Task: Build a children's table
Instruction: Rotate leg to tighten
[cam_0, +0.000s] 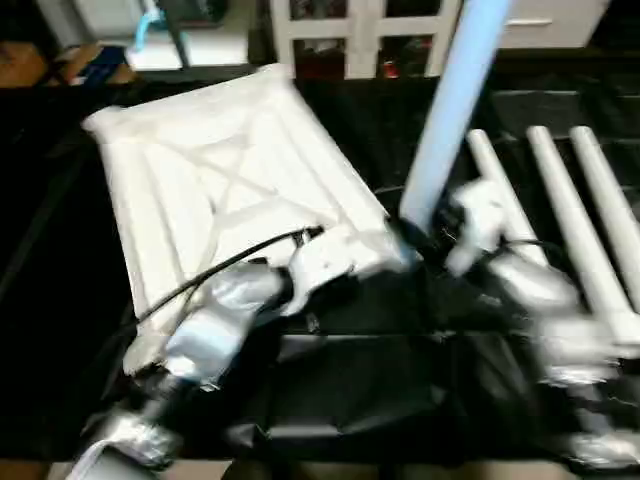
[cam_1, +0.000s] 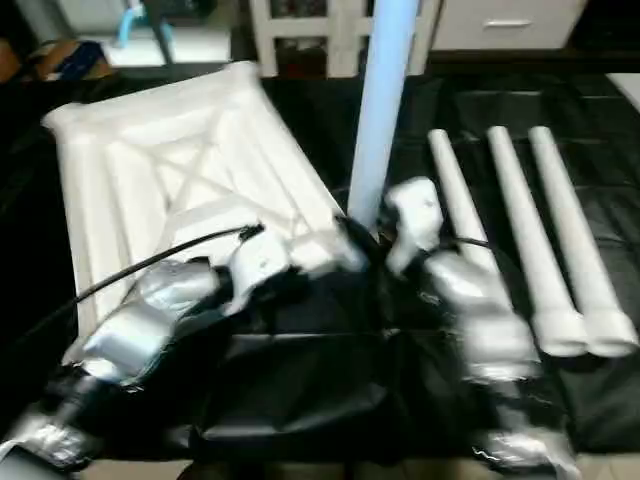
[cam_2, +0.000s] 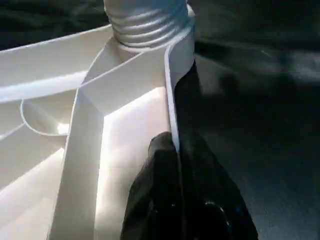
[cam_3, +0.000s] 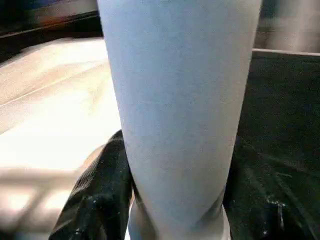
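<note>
The children's table top (cam_0: 220, 180) lies upside down on the black cloth, X-ribs facing up. One white leg (cam_0: 450, 110) stands upright in its near right corner socket, and its threaded end (cam_2: 145, 25) sits in that socket. My left gripper (cam_2: 175, 150) is shut on the top's rim (cam_2: 172, 75) just beside that corner. My right gripper (cam_3: 175, 165) holds the leg low down, with a black finger (cam_3: 100, 195) pressed on each side. Three more legs (cam_1: 520, 220) lie side by side to the right.
A black cloth (cam_0: 350, 380) covers the work surface. A white shelving unit (cam_0: 360, 40) with square frames stands behind the table top. At the back right is a white drawer cabinet (cam_1: 500, 25), and at the back left a blue object (cam_0: 145, 30).
</note>
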